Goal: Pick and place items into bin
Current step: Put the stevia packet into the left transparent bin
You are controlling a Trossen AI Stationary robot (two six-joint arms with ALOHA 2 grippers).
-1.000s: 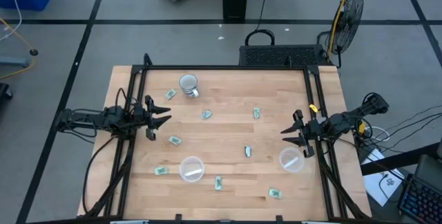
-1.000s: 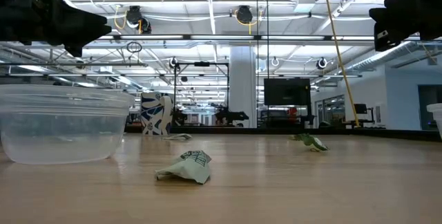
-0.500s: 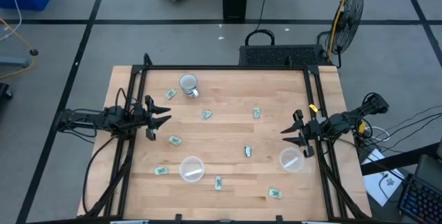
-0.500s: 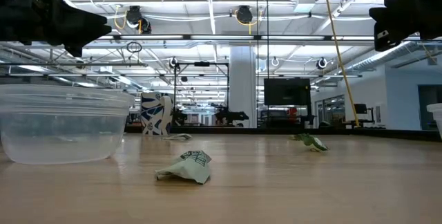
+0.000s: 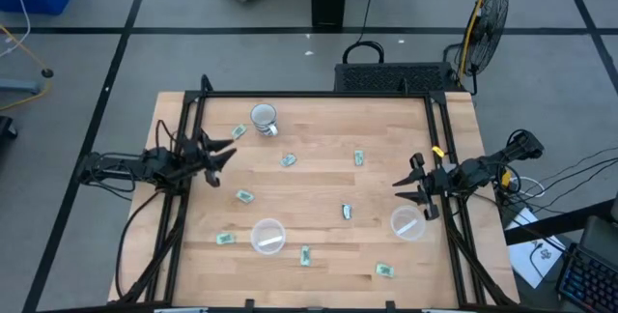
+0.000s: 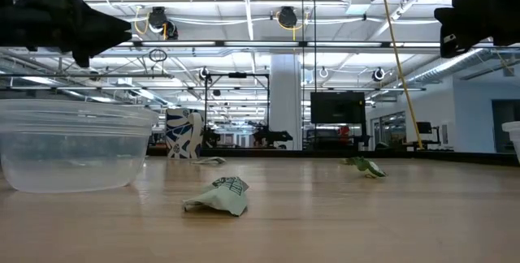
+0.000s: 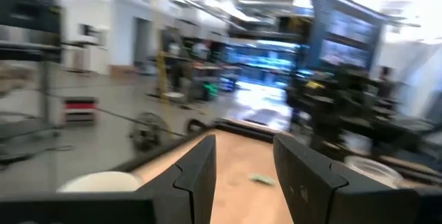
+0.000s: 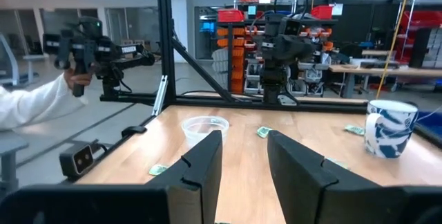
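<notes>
Pale wooden boards make up my table [image 5: 319, 183], framed by black rails, with grey floor all round and a black fan [image 5: 486, 14] standing off its far right corner. I use the white-and-grey mug [image 5: 264, 118] near the far left edge as my landmark. Well toward the near edge from the mug sits a clear round cup [image 5: 267, 236], and another clear cup [image 5: 407, 223] sits far across to the right by the rail; I cannot tell whether either holds anything, though the low view shows the walls of one cup [image 6: 73, 145] looking clear. The items are tiny crumpled wrapped pieces, pale green and whitish: one [image 5: 238, 132] lies just beside the mug, one [image 5: 289, 160] a little toward the near edge from it, one [image 5: 358, 157] further right, one [image 5: 243, 196] between the mug and the left cup, one [image 5: 347, 212] near mid-table, and three [image 5: 225, 240] [image 5: 305, 254] [image 5: 385, 270] along the near edge. None sits in a container that I can see. My left gripper [image 5: 220, 155] hangs to the left of the mug, above the table's left side, fingers spread apart and empty. My right gripper [image 5: 407, 189] waits by the right rail, just beside the right cup, likewise parted and empty. Only the right wrist view shows a person's white sleeve [image 8: 24, 106] beyond the table; the low view alone shows printing on the nearest piece [image 6: 217, 196].
</notes>
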